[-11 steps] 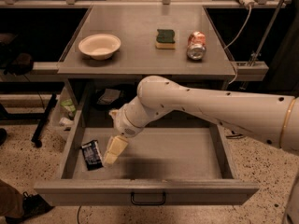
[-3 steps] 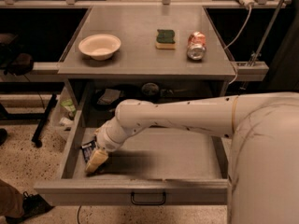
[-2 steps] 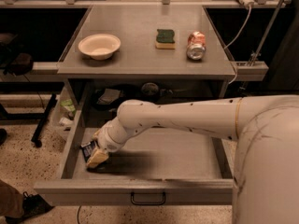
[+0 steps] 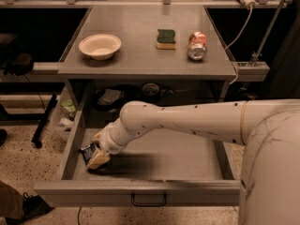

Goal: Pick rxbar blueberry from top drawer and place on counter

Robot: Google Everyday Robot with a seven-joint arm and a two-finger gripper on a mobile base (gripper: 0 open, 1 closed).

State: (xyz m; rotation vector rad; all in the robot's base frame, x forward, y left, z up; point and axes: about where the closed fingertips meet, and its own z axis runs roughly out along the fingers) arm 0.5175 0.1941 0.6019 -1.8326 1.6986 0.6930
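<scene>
The top drawer (image 4: 197, 190) stands pulled open below the counter (image 4: 140, 27). The rxbar blueberry (image 4: 86, 152), a small dark wrapper with white print, is at the drawer's front left corner. My gripper (image 4: 96, 153) reaches down into that corner from the right on a white arm. Its tan fingers (image 4: 99, 160) are closed around the bar, whose left end sticks out tilted. The drawer's dark wire handle (image 4: 148, 201) shows on the front panel.
On the counter are a cream bowl (image 4: 100, 46) at the left, a green-and-yellow sponge (image 4: 166, 38) in the middle and a tipped soda can (image 4: 197, 45) at the right. Clutter lies on the shelf behind the drawer (image 4: 110, 96). A cable hangs at the right (image 4: 239, 25).
The gripper came down from the drawer's middle left onto the bar in the front left corner. Over the last second it has closed with the bar between its fingers.
</scene>
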